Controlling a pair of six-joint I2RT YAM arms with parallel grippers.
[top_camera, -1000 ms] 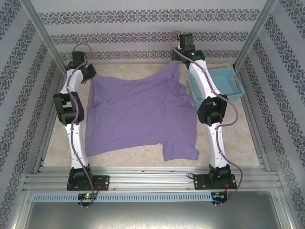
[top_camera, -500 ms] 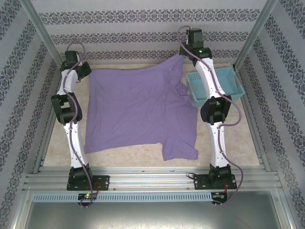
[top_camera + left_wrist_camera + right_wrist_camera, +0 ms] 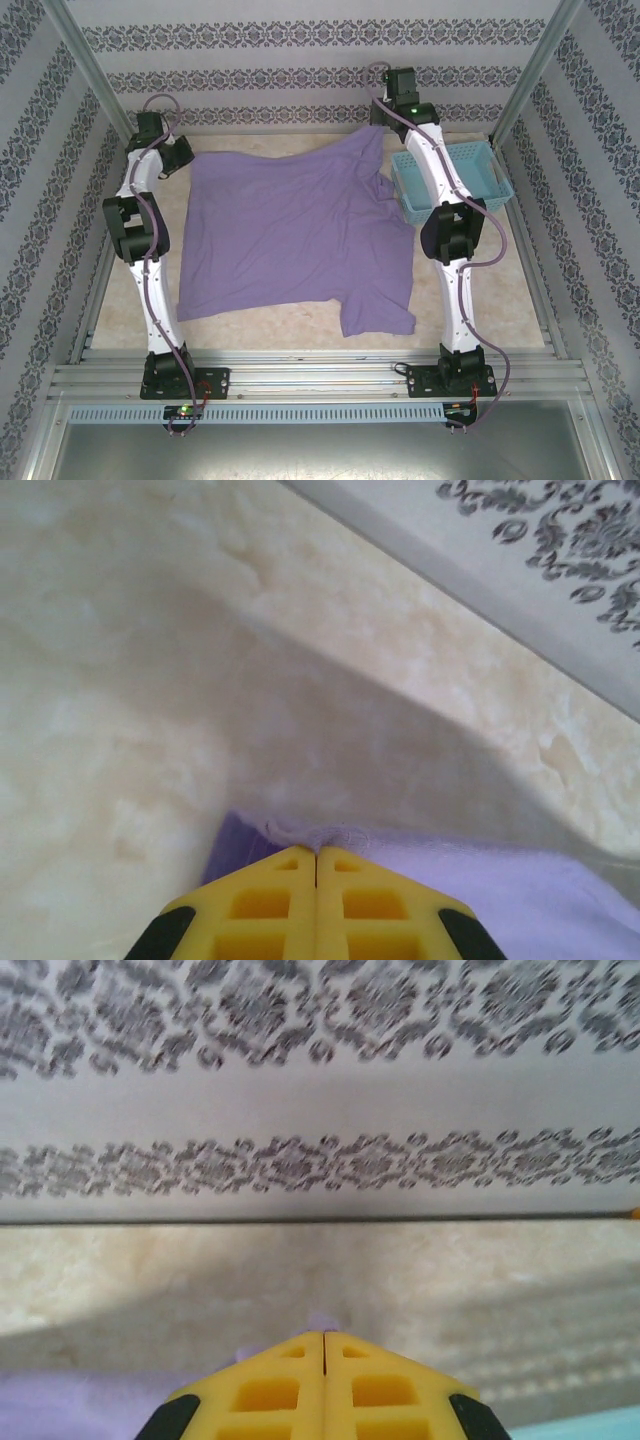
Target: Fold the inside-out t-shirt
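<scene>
The inside-out t-shirt (image 3: 290, 235), lavender-purple, lies spread over the middle of the table, with a sleeve (image 3: 375, 315) hanging toward the front right. My left gripper (image 3: 188, 158) is at the shirt's far left corner, its yellow fingers (image 3: 270, 900) shut on a pinch of purple cloth (image 3: 330, 835). My right gripper (image 3: 378, 130) holds the far right corner, lifted a little; its yellow fingers (image 3: 280, 1385) are shut with a tuft of the t-shirt (image 3: 322, 1320) poking out at the tips. Both far corners are pulled toward the back wall.
A light blue lattice basket (image 3: 478, 180) stands at the back right, beside the right arm and touching the shirt's right edge. Patterned walls (image 3: 300, 80) close the back and sides. Bare marble table (image 3: 290, 325) shows along the front and at the left.
Both grippers have moved the shirt's far corners only slightly, leaving the far edge much the same. The left corner moved left; the right corner rose, then lowered slightly.
</scene>
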